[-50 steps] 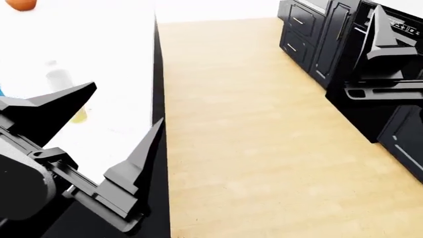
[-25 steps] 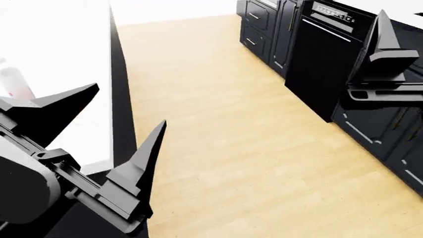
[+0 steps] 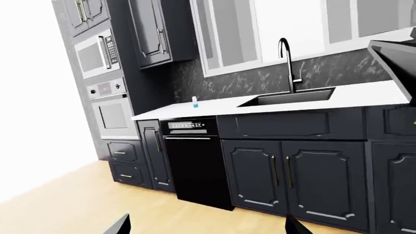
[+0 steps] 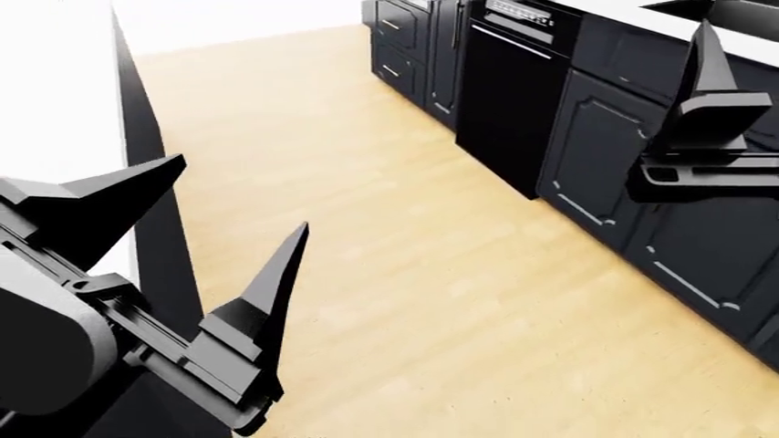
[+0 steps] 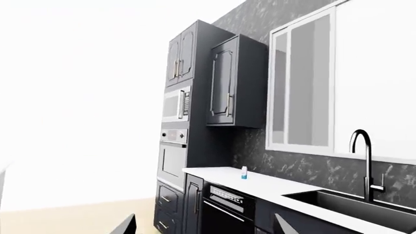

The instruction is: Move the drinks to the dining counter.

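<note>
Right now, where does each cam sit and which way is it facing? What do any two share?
Head view: on the head, looking forward and down at wood floor, the dining counter edge and dark cabinets; left gripper open, and right gripper, jaws unclear, show.
Left wrist view: near the left gripper, facing the sink worktop; only its two tips show.
Right wrist view: near the right gripper, facing the oven stack and worktop; tips apart.
Shared: both wrist views show the faucet, dishwasher and small carton.

Pale wood-plank floor (image 4: 402, 237), matt dark panelled cabinets (image 3: 305, 170), marbled backsplash (image 3: 260, 80)
</note>
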Motion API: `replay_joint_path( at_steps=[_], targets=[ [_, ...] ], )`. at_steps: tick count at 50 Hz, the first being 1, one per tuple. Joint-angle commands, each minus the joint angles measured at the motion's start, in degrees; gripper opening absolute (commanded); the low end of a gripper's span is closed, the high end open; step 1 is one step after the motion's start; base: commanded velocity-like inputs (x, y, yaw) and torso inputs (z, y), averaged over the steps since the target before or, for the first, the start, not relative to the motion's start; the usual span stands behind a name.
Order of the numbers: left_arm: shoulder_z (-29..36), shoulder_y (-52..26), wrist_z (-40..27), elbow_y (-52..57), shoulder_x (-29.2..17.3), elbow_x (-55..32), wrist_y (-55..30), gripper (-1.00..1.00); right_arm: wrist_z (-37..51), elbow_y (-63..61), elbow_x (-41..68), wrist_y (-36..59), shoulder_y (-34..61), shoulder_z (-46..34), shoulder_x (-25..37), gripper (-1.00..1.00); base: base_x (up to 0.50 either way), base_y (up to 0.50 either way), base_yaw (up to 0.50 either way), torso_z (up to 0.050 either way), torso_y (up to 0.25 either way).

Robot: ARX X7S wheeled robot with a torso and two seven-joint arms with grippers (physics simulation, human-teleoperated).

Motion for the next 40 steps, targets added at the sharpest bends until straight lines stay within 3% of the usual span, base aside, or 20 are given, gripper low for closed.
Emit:
replay_joint_path(
  at_steps=[1, 24, 40],
  targets=[
    [-0.4, 0.1, 0.1, -0.1, 0.2, -0.1, -0.4, 1.0, 0.2, 0.3, 0.3, 0.3, 0.9, -0.7, -0.2, 1.0, -0.1, -0.19, -0.5, 0.0, 0.0],
    [-0.5, 0.2, -0.1, 0.0, 0.7, -0.2, -1.3, 1.0, 0.1, 0.2, -0.2, 0.2, -0.3, -0.5, 0.1, 1.0, -0.11, -0.17, -0.5, 0.0, 0.0],
    [-0.3, 0.3, 0.4, -0.4, 1.8, 0.6, -2.5, 1.0, 0.0, 0.3, -0.9, 1.0, 0.5, -1.5, -0.2, 1.0, 0.0, 0.0, -0.5, 0.0, 0.0]
  ],
)
